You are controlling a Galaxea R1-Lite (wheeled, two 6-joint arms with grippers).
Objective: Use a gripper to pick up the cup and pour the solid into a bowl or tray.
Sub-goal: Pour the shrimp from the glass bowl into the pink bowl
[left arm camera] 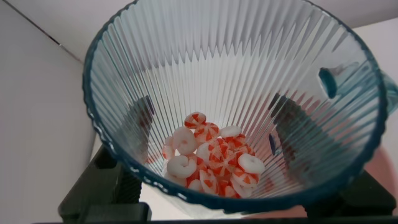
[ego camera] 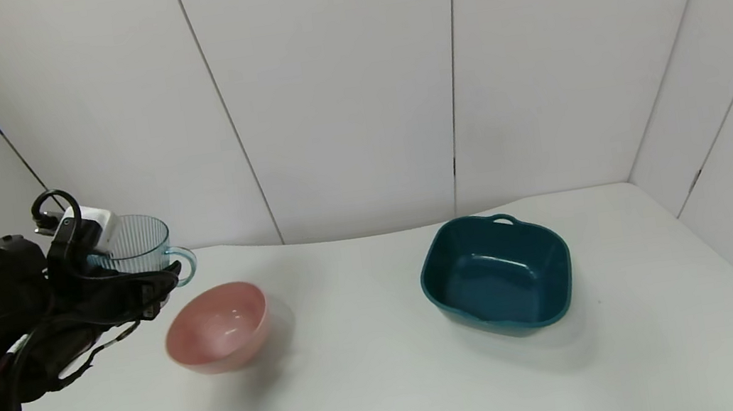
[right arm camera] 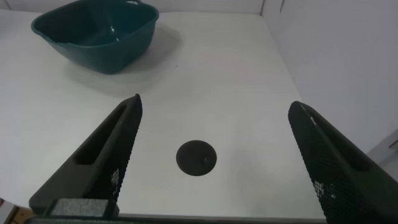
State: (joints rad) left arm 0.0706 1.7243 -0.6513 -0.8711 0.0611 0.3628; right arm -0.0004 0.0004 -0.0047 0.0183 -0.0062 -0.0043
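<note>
While the pink bowl (ego camera: 218, 327) sits on the white counter (ego camera: 378, 390), the left gripper (ego camera: 134, 285) holds the cup (ego camera: 132, 247) in the air just behind and to the left of the bowl, roughly upright, its loop handle toward the bowl. Well to the bowl's right rests a dark teal rectangular basin (ego camera: 496, 273), smooth and glossy, with nothing lying between them. The cup is clear pale-blue plastic with fine vertical ribs. Only the left wrist view looks inside it: the solid (left arm camera: 214, 158), red-and-white ring pieces, is heaped at the bottom, with the fingers (left arm camera: 134, 130) dark against the wall outside. The right gripper (right arm camera: 214, 155), seen only by its own camera, has its fingers spread wide over bare counter near the basin.
</note>
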